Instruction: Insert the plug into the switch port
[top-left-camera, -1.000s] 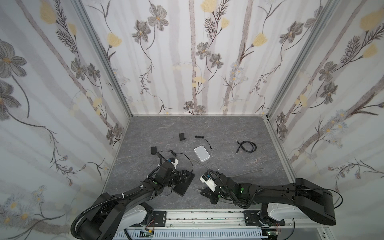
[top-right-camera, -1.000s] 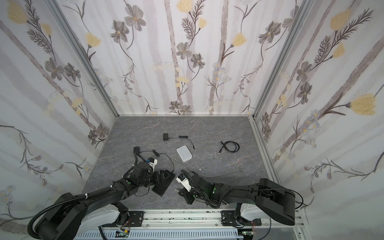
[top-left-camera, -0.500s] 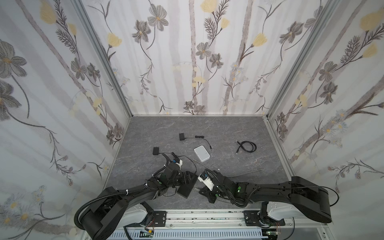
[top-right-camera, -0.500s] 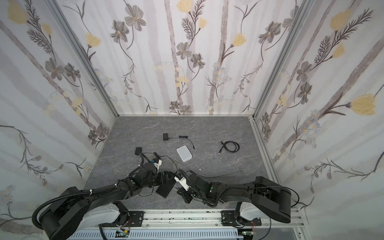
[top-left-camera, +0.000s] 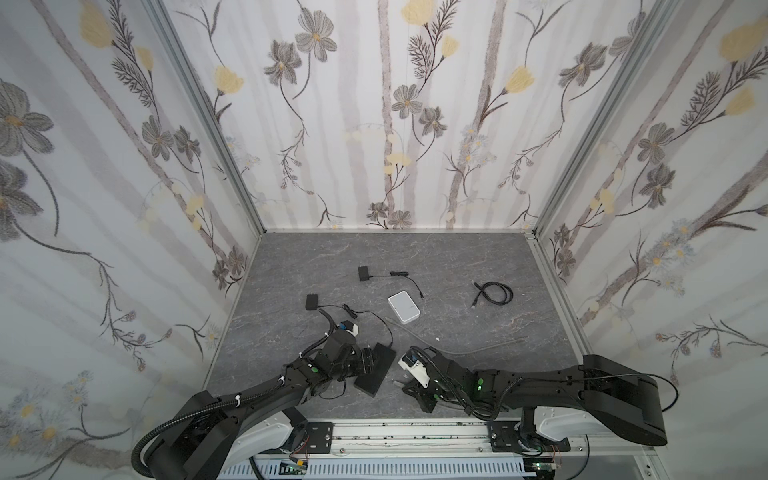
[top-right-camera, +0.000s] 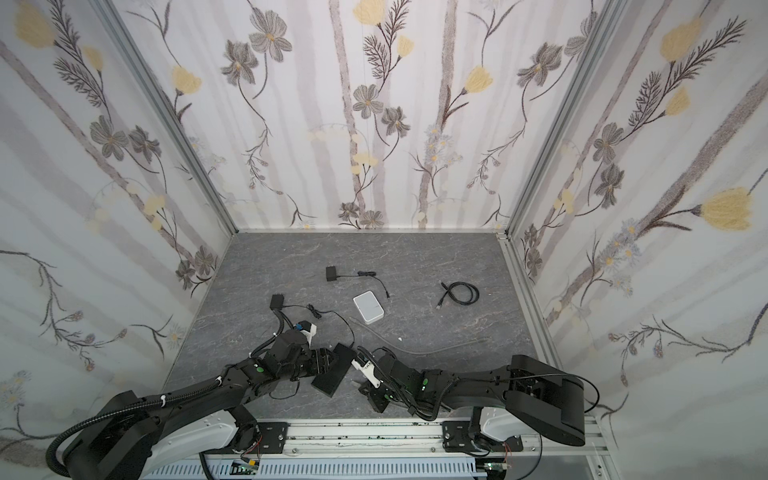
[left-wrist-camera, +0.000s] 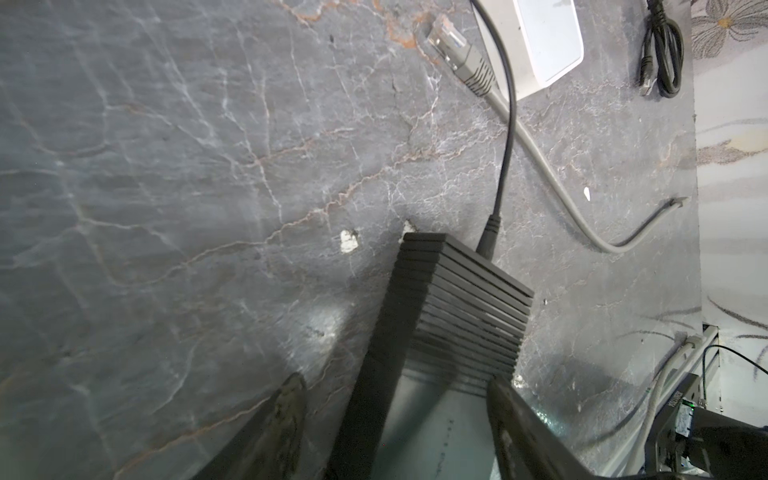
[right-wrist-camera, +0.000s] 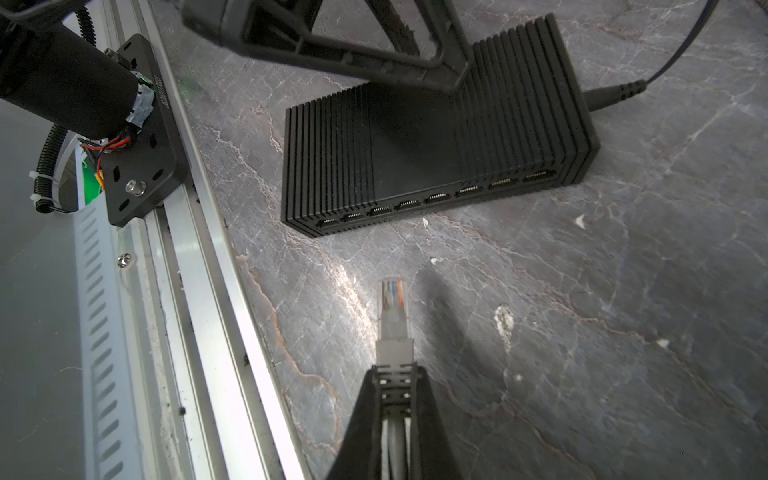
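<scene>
Plug (right-wrist-camera: 392, 307) clamped in right gripper (right-wrist-camera: 392, 370): grey boot pinched between the fingertips (right-wrist-camera: 365, 415), clear tip sticking out ahead. Aimed at the port row (right-wrist-camera: 436, 197) along the long front face of the switch (right-wrist-camera: 415, 145), apart from it, with a strip of bare table (right-wrist-camera: 582, 311) between. No port entered yet. Contact between plug and table: can't tell.

Switch black and ribbed, lying flat near the front rail (top-left-camera: 415, 432), between the two arms in both top views. Black power lead (left-wrist-camera: 505, 158) plugged into one short end.

Across the switch: left gripper (left-wrist-camera: 395, 380), jaws apart, one on each side. One finger (left-wrist-camera: 289, 399) off to the side, table showing in the gap. Other finger (left-wrist-camera: 505, 399) right at the ribbed edge; touching or not, can't tell. Not clamped, going by the left wrist view.

Further back on the table, clear of both arms:
- white box (top-left-camera: 403, 306)
- loose grey cable (left-wrist-camera: 550, 174), its own connector just beside that box
- coiled black cable (top-left-camera: 494, 294), well off toward the right wall
- black adapter (top-left-camera: 364, 273) with a thin lead
- second adapter (top-left-camera: 311, 301), nearer the left arm
</scene>
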